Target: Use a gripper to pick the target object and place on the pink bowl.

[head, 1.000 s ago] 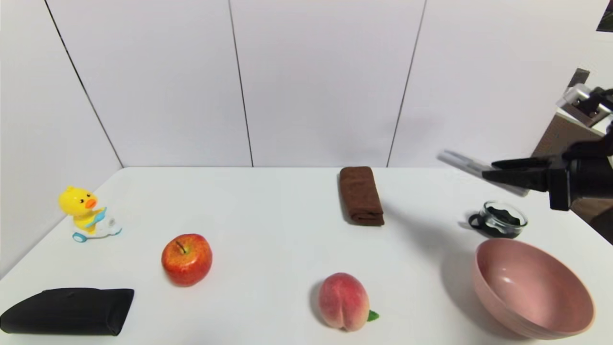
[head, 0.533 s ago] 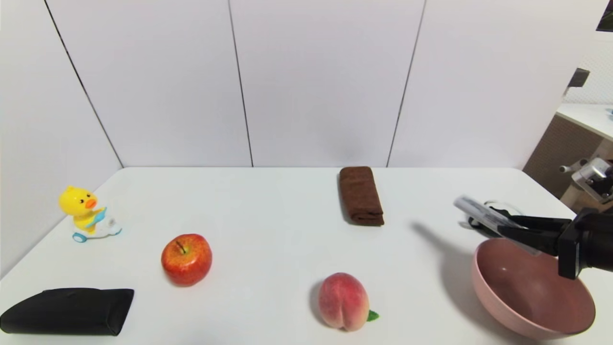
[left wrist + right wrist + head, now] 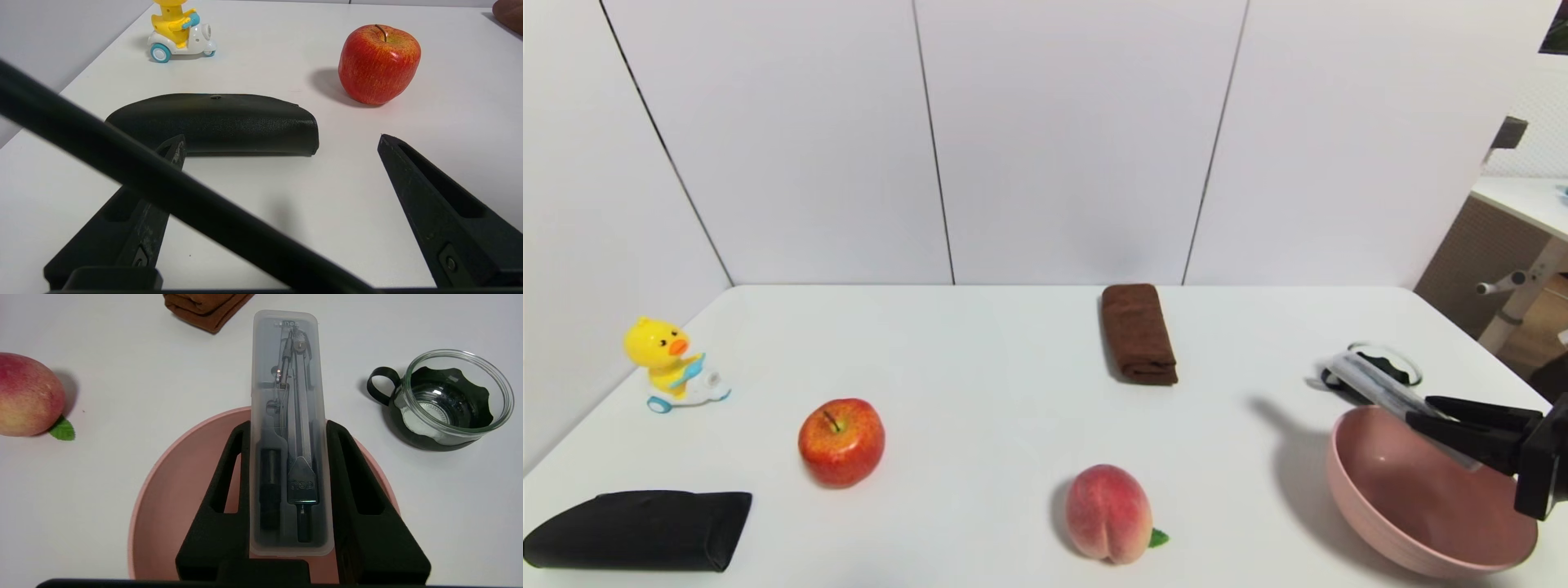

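The right gripper (image 3: 1437, 415) hangs over the pink bowl (image 3: 1388, 523) at the right side of the counter (image 3: 980, 351), its jaws pinching the case (image 3: 288, 375) by its two long edges. The case is a clear, flat grey plastic bar with a metal compass and a dark tube visible inside. In the head view the case (image 3: 1372, 384) slants up and away from the gripper, with its near end above the bowl's hollow and its far end sticking out past the rim toward the glass dish (image 3: 1380, 359). It seems to be held just clear of the bowl rather than resting in it, though the head view does not settle that.

The right wrist view shows the bowl (image 3: 163, 506) directly beneath the gripper (image 3: 288, 428), the glass dish (image 3: 449, 396) with its black holder just beyond the rim, and the peach (image 3: 28, 394) off to one side.

The left gripper (image 3: 282, 141) sits low over the near left part of the counter with its jaws spread and nothing between them, facing the black pouch (image 3: 220, 122) and the apple (image 3: 378, 63). A duck toy (image 3: 670, 363) stands at the far left, and a folded brown towel (image 3: 1137, 333) lies toward the back.
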Controlling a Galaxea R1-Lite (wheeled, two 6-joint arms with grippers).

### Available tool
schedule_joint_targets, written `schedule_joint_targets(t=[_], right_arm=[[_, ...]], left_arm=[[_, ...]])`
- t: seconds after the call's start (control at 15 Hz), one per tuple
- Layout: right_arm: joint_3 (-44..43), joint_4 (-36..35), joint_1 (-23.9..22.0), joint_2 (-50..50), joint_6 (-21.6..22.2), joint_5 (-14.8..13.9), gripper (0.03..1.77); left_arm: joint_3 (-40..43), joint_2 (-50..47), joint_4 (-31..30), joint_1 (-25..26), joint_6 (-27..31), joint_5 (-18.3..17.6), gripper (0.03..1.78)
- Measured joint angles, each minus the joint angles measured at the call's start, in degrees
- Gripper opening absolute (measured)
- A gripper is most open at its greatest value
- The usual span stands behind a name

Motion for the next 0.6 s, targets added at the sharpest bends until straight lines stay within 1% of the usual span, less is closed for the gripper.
schedule_joint_targets(t=[0.13, 0.33, 0.4, 0.53, 0.6], right_arm=[[1.60, 0.00, -0.11, -2.26, 1.23, 0.02, 0.55], [3.58, -0.15, -0.11, -4.00, 1.04, 0.33, 0.55], [3.74, -0.15, -0.05, -4.27, 0.88, 0.35, 0.63], [3.55, -0.22, 0.04, -4.50, 1.18, 0.22, 0.87], [3.46, -0.17, 0.04, -4.58, 1.26, 0.20, 0.97]], left_arm=[[0.00, 0.00, 0.00, 0.00, 0.00, 0.00, 1.69], [0.00, 0.00, 0.00, 0.00, 0.02, 0.00, 1.69], [0.00, 0.00, 0.00, 0.00, 0.02, -0.02, 1.69], [0.00, 0.00, 0.00, 0.00, 0.00, -0.02, 1.69], [0.00, 0.00, 0.00, 0.00, -0.02, -0.02, 1.69]])
